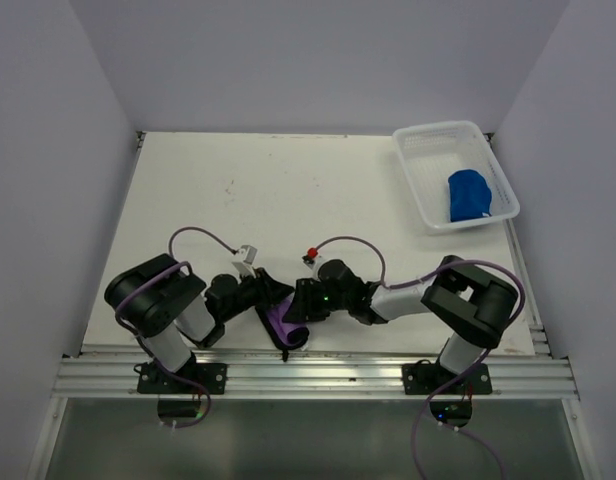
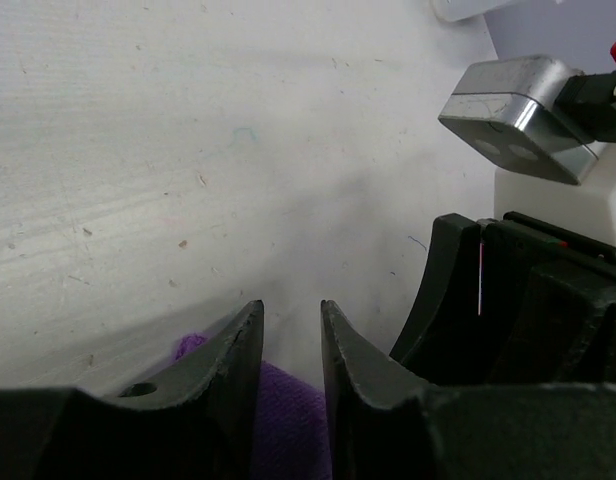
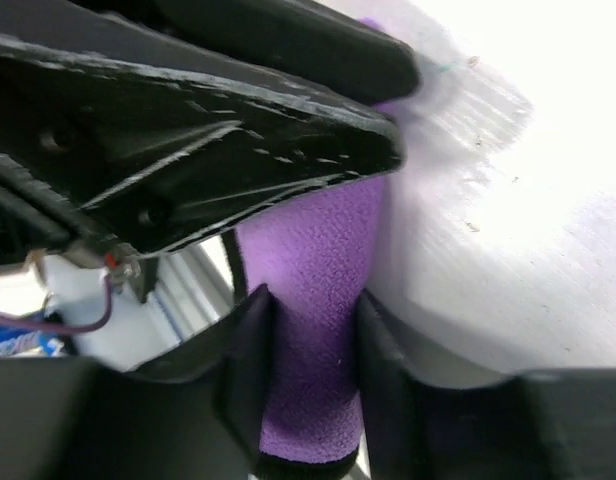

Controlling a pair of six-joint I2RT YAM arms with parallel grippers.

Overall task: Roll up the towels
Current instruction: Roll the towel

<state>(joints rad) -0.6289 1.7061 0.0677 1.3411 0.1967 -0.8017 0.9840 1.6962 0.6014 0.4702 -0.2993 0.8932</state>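
Note:
The purple towel (image 1: 286,327) lies as a tight roll with a black end at the table's front edge, between both arms. My left gripper (image 1: 274,296) reaches it from the left. In the left wrist view the purple cloth (image 2: 280,420) fills the gap between that gripper's (image 2: 293,315) fingers near their base. My right gripper (image 1: 300,306) comes from the right. Its fingers (image 3: 250,340) press both sides of the roll (image 3: 313,300), so this gripper (image 3: 310,308) is closing on it. The blue towel (image 1: 468,194) sits bunched in the basket at the back right.
The white mesh basket (image 1: 416,172) stands at the table's far right. An aluminium rail (image 1: 318,376) runs along the front edge, just below the roll. The two wrists nearly touch: the right arm's black body (image 2: 528,310) crowds the left wrist view, and the left gripper's body (image 3: 218,150) looms over the roll.

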